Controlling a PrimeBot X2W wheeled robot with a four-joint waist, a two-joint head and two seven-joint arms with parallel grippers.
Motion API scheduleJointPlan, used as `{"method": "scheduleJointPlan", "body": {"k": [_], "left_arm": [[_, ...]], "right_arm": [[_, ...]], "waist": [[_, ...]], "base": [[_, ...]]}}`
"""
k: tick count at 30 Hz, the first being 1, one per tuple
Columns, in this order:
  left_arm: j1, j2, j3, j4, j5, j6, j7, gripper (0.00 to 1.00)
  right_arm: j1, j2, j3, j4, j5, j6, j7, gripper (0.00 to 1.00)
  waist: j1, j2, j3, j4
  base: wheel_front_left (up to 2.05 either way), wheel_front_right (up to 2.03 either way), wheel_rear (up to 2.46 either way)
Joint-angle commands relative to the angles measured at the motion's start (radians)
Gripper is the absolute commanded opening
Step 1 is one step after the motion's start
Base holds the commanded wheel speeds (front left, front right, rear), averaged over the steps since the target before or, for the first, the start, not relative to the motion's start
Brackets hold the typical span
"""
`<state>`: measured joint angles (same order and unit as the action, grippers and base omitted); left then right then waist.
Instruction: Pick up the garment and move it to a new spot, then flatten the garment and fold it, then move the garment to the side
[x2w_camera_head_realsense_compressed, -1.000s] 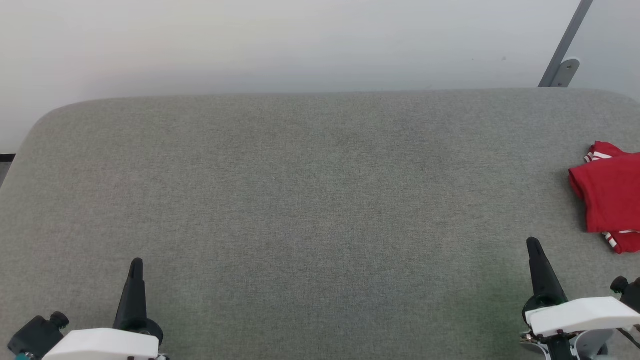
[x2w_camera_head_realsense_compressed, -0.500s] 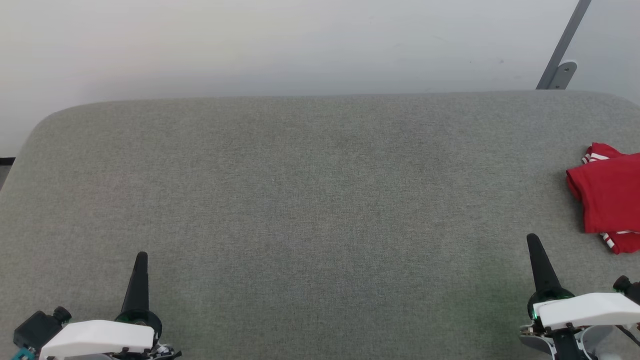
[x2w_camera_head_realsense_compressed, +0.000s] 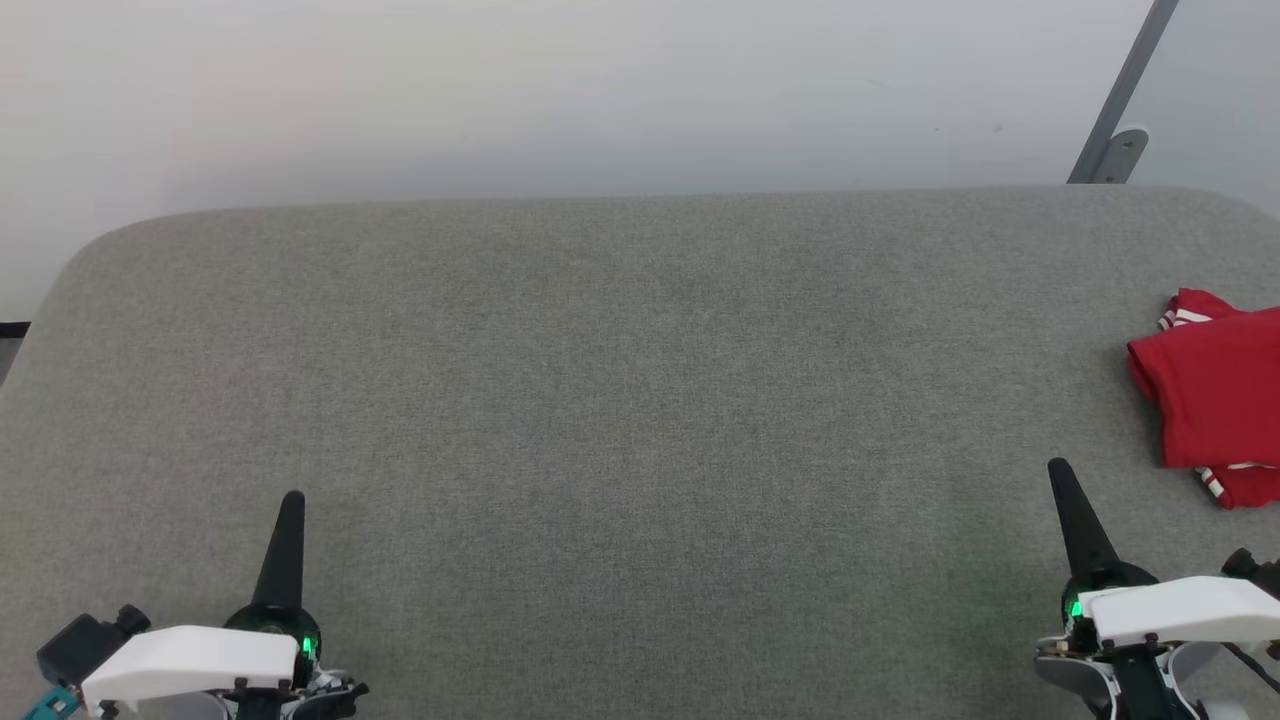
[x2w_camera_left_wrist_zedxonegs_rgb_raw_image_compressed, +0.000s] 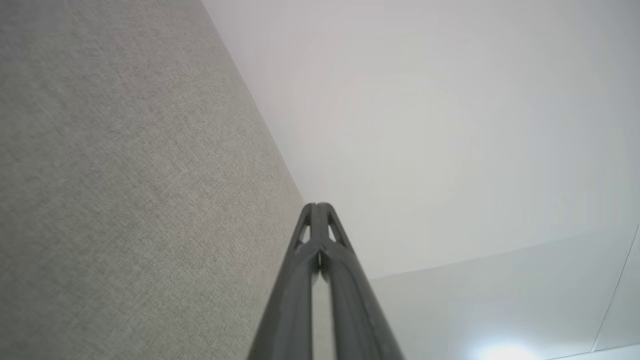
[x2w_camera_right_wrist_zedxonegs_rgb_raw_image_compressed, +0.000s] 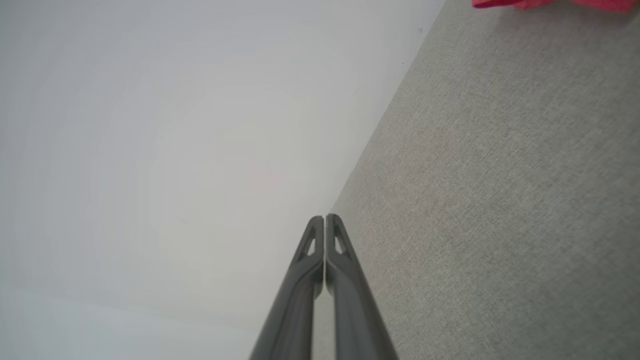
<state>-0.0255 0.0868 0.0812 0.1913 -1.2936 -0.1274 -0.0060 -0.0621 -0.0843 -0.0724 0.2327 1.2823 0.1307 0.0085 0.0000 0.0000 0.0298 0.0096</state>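
Left gripper: fingers pressed together, empty, over the near edge of the grey padded table, left side. Right gripper: likewise pressed together, empty, near edge, right side. The garment lies in a compact heap at the right edge, apart from both. Risk, as judged: approaching with jaws unspread could shove the heap off that edge, and a shallow pinch could slip.

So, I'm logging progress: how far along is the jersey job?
Apparently near the end. Done: the red jersey lies compactly folded at the right edge of the table. In hand: nothing; the left tool and right tool are shut, empty, apart from it. Left: no step visibly outstanding.
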Motion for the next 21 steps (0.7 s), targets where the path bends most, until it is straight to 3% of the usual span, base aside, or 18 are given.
{"method": "scheduleJointPlan", "body": {"k": [1,21], "left_arm": [[-0.023,0.000,0.003,-0.003,-0.013,-0.004,0.006,0.00],[-0.055,-0.009,0.007,0.024,-0.167,-0.005,0.054,0.00]], "right_arm": [[-0.017,0.002,-0.005,-0.004,0.017,0.000,0.005,0.00],[-0.034,0.015,-0.019,0.004,0.168,0.000,0.052,0.00]], "waist": [[0.0000,0.0000,0.000,0.000],[0.0000,0.0000,-0.011,-0.004]], "base": [[0.00,0.00,0.00],[0.00,0.00,0.00]]}}
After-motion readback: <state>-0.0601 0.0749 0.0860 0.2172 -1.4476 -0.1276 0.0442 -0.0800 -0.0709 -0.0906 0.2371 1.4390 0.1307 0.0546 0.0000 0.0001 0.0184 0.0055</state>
